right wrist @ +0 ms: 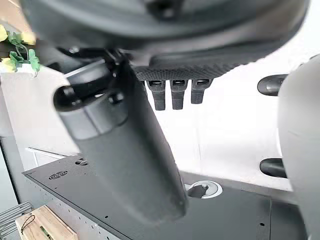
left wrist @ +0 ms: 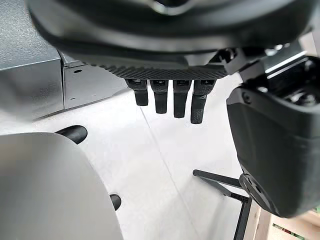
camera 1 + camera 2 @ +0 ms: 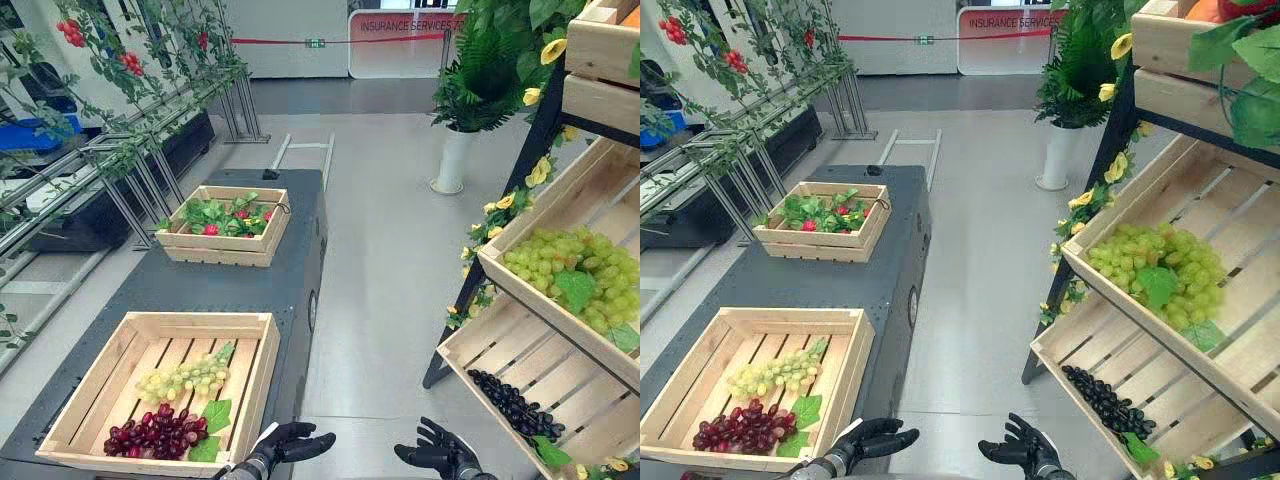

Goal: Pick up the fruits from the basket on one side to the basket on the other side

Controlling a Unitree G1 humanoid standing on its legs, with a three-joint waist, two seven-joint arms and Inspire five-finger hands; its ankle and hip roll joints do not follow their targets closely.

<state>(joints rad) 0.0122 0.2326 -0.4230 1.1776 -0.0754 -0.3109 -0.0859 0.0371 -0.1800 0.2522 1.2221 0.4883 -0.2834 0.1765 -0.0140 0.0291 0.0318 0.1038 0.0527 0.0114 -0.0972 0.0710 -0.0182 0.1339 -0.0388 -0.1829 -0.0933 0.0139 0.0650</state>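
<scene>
Reading both hands as open and empty: left hand and right hand sit low at the near edge of the head views, palms facing each other, apart, over grey floor. Left wrist view confirms it, with fingers straight and nothing between them and the thumb. Right wrist view shows the same: fingers straight, thumb out, no load. Fruit on the robot's left: near wooden crate on a dark platform holds a bunch of green grapes and a bunch of red grapes just nearer the robot, the two about touching, with a green leaf beside the red bunch. Left hand is just past that crate's near right corner, not in it. A far crate further along the same platform has leafy greens with small red fruit, type unclear. On the robot's right is a slanted wooden rack. Its middle crate holds a big heap of pale green grapes, and its lower crate holds a string of black grapes along its near side. Right hand is near the lower crate's front corner, not touching. A potted plant in a white pot stands behind the rack.
</scene>
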